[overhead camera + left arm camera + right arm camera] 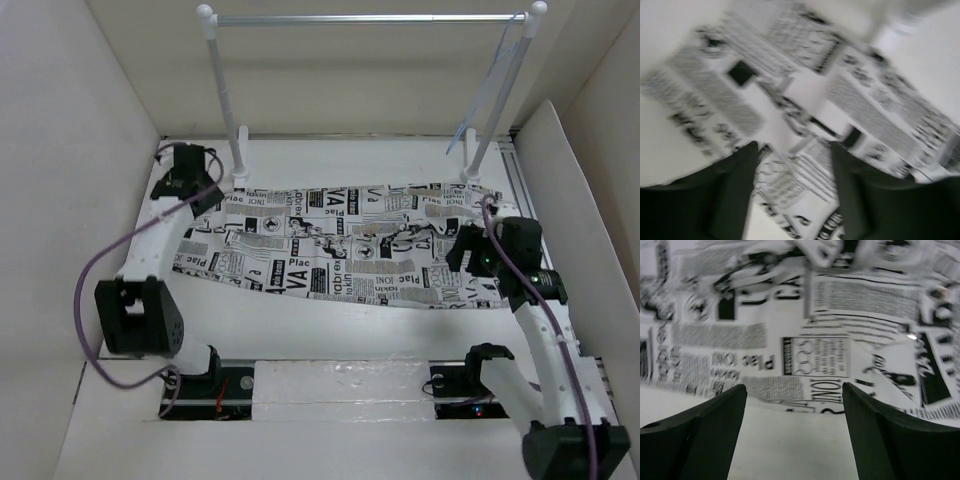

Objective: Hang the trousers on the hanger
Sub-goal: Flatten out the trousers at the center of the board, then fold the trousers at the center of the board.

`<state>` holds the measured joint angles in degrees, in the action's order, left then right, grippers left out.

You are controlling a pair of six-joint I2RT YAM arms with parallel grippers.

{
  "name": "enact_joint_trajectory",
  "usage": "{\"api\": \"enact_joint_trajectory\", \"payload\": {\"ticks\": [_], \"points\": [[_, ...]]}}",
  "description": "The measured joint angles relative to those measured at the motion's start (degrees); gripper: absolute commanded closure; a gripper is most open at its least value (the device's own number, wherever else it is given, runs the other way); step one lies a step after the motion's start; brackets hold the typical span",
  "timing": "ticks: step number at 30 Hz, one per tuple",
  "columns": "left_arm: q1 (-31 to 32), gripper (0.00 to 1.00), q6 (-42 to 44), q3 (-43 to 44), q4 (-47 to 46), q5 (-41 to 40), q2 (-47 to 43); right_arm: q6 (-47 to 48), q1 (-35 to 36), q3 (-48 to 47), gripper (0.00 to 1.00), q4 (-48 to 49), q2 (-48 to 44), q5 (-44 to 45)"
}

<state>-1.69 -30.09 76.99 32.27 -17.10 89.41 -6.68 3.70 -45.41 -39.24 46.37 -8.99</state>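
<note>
**Trousers [330, 245] flat on the table [300, 335], hanger [490, 80] up on the rack [370, 18]**

Trousers: lie spread out flat and lengthwise, reaching from near the left edge almost to the right edge, somewhat closer to the far edge than to the near one. Show black newspaper print on white all over, with a few creases along the middle.

Hanger: hangs by its hook from the right end of the rack's crossbar, close beside the right post and above the far right corner. Sits well apart from the cloth and touches none of it.

Rack: stands on two white posts along the far edge, just behind the far side of the cloth.

Left gripper [210, 197]: sits toward the far left corner, over the left end of the cloth. In the blurred left wrist view [794, 147], shows dark fingers [735, 195] partly apart with the flat print below seen between them. The pads press nothing.

Right gripper [462, 250]: sits by the right edge, over the right end of the cloth. In the right wrist view [794, 387], gapes wide and holds nothing, with bare tabletop between the fingers [705, 435] and the cloth's edge just past the tips.
</note>
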Motion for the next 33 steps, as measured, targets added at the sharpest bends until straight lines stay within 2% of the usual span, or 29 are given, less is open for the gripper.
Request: {"api": "enact_joint_trajectory", "payload": {"ticks": [1,4,7,13,19,21,22,23,26,27,28,30,33], "points": [[3.2,0.74,-0.7,-3.9,-2.5,2.5,-4.2,-1.2,-4.5,1.3,0.17,-0.1,-1.2,0.5],[11.4,0.96,-3.5,-15.8,-10.0,8.7,-15.6,-5.4,-14.6,5.2,0.2,-1.3,-2.4,3.0],[15.1,1.0,-4.9,-22.5,-12.4,13.7,-22.5,-9.0,-20.3,8.4,0.27,-0.7,-0.3,4.5],[13.2,1.0,-4.9,-27.6,-14.8,20.0,-29.4,-13.9,-31.7,12.0,0.33,0.4,6.6,6.0],[11.4,1.0,-4.2,-33.7,-15.7,23.4,-34.1,-15.8,-35.6,12.6,0.34,4.0,15.8,6.0],[11.4,0.88,-4.2,-34.2,-15.3,23.4,-34.2,-16.1,-36.0,12.6,0.33,5.8,19.4,6.0],[11.4,0.74,-4.3,-34.3,-14.9,22.9,-34.4,-16.1,-36.2,12.6,0.33,6.8,21.2,6.0],[11.4,0.7,-4.3,-34.3,-14.5,22.4,-34.7,-16.2,-36.4,12.0,0.33,7.6,22.9,5.9],[11.4,0.65,-5.4,-34.3,-13.6,18.0,-36.1,-16.2,-37.6,10.3,0.46,10.0,26.5,5.5],[11.4,0.64,-5.8,-34.2,-13.1,15.8,-36.3,-16.2,-38.0,9.9,0.67,10.9,27.3,5.1],[11.4,0.55,-6.1,-34.2,-12.8,13.4,-36.6,-15.9,-38.4,9.8,0.76,12.0,27.8,4.9],[11.1,0.54,-6.6,-34.2,-12.4,9.7,-37.0,-15.8,-39.0,9.9,0.87,14.0,28.7,4.3],[7.3,0.55,-7.6,-33.7,-12.0,7.2,-36.5,-14.3,-39.0,10.0,0.89,14.6,28.4,4.1]]}}
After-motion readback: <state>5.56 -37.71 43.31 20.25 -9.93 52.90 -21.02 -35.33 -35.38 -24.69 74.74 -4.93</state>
